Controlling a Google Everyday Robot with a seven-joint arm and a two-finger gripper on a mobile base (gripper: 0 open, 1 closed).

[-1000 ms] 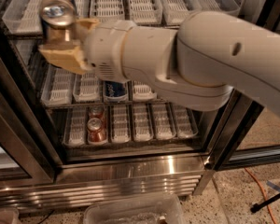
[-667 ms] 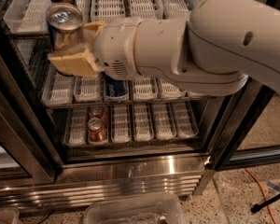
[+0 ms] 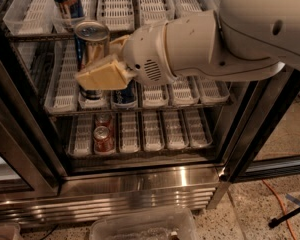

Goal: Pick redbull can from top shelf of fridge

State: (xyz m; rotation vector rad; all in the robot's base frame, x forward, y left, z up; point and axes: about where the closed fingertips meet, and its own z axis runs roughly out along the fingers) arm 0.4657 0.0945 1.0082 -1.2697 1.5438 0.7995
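- Since a second ago, your redbull can (image 3: 91, 46) has come rightward and lower, off the top shelf (image 3: 115, 9).
- It stands upright, lid up, before the fridge (image 3: 140, 184).
- Your gripper (image 3: 96, 74) clenches its body, with the arm to its right; withdraw that way.

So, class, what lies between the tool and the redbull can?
Nothing: the camera view shows the tool gripping the redbull can directly, held just in front of the open fridge.

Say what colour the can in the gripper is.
The redbull can is blue and silver, camera view; the gripper holds it before the fridge.
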